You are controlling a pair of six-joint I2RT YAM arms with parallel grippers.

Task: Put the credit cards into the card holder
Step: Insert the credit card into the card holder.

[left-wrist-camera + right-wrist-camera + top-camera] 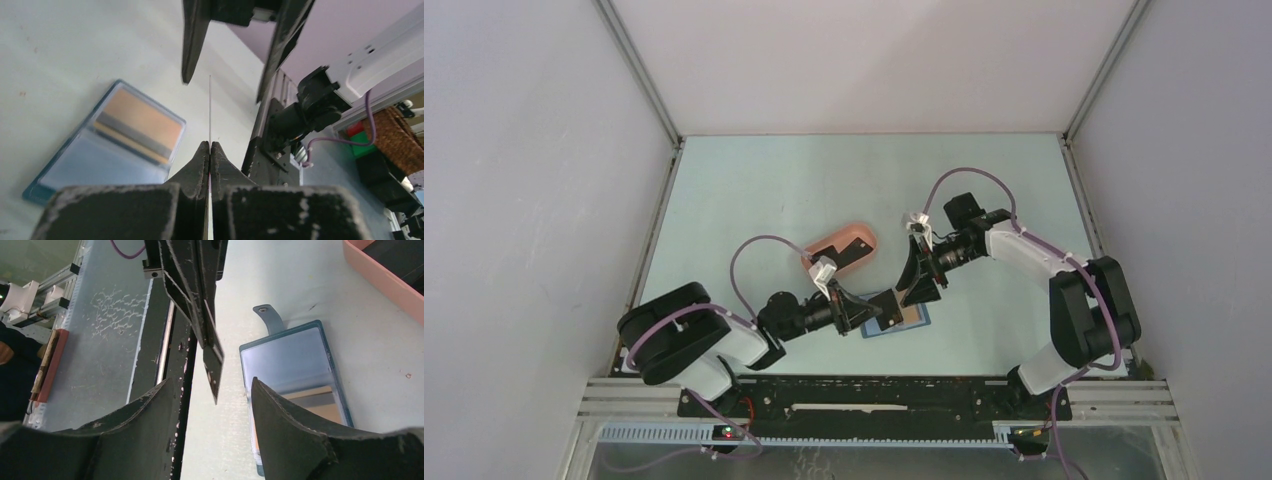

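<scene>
The blue card holder [902, 324] lies open and flat on the table, with a tan-orange credit card [142, 119] behind its clear window. It also shows in the right wrist view [292, 365], tab [265, 315] at the far end. My left gripper [210, 145] is shut on a black credit card [213, 365], held edge-up well above the table over the holder. My right gripper [211, 382] is open, its fingers [192, 45] on either side of the card's free end without touching it.
A pink oval tray [844, 240] with a dark item inside [400, 252] stands just behind the holder. The table's near metal rail [165, 340] runs along its front edge. Both arms meet above the front middle of the table.
</scene>
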